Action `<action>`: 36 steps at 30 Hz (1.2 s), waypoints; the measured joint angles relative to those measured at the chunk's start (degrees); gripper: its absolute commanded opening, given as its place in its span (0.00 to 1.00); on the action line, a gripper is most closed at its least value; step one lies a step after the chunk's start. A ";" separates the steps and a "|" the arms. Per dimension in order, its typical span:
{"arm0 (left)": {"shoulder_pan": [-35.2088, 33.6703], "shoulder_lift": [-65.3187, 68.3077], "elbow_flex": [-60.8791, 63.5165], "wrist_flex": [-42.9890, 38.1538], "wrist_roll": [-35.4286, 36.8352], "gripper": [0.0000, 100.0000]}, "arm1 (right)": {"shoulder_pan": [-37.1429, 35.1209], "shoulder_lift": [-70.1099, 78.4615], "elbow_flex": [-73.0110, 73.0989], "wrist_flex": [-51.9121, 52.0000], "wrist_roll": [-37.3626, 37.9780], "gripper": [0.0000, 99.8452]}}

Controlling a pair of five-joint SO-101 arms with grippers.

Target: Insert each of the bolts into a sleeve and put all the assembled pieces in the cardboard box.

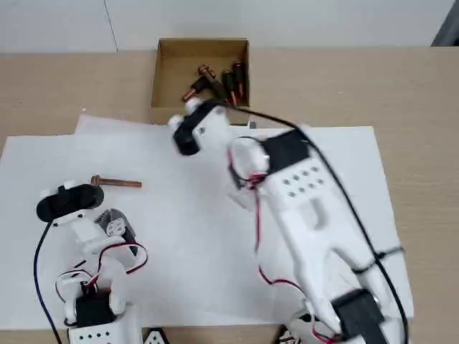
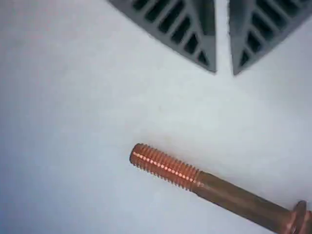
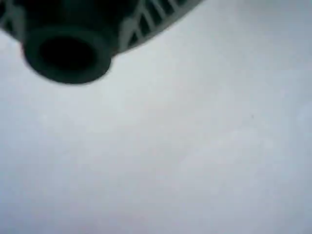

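You are looking down on a light wooden table (image 1: 416, 86). A white paper sheet (image 1: 186, 236) is covering most of its lower part, and a pale wall (image 1: 287, 21) is running along the top of the frame.

At the lower left your left arm (image 1: 97, 247) is sitting folded low over the sheet, its wrist pointing up the frame. In its wrist view the left gripper (image 2: 224, 72) is hanging just above the paper, with the grey ribbed jaws drawn almost together and nothing in the slim gap between them.

A copper bolt (image 1: 118, 183) is lying flat on the sheet left of centre, near that gripper but apart from its jaws.

At top centre the cardboard box (image 1: 166, 72) is sitting on the bare table just above the sheet's upper edge. Several assembled pieces (image 1: 215, 80), copper bolts in black sleeves, are lying in its right part.

Your right arm (image 1: 308, 208) is stretching diagonally from the lower right up to centre, ending just below the box. The right gripper (image 3: 83, 22) is clamping a black sleeve (image 3: 66, 56) over bare paper, with the sleeve's open bore facing the wrist camera.
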 measured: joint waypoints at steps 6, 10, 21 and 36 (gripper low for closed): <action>0.00 0.00 0.00 0.00 0.00 0.01 | 5.89 -8.53 1.49 0.53 -3.78 0.00; 0.00 0.00 0.00 0.00 0.00 0.01 | 6.59 -15.38 8.09 0.79 -4.75 0.00; 0.00 0.00 0.00 -0.09 0.00 0.01 | 12.84 -41.58 29.80 0.79 -8.79 0.00; 0.00 0.09 -7.82 6.68 -3.87 0.01 | 29.54 -67.78 51.43 -8.79 -14.15 0.00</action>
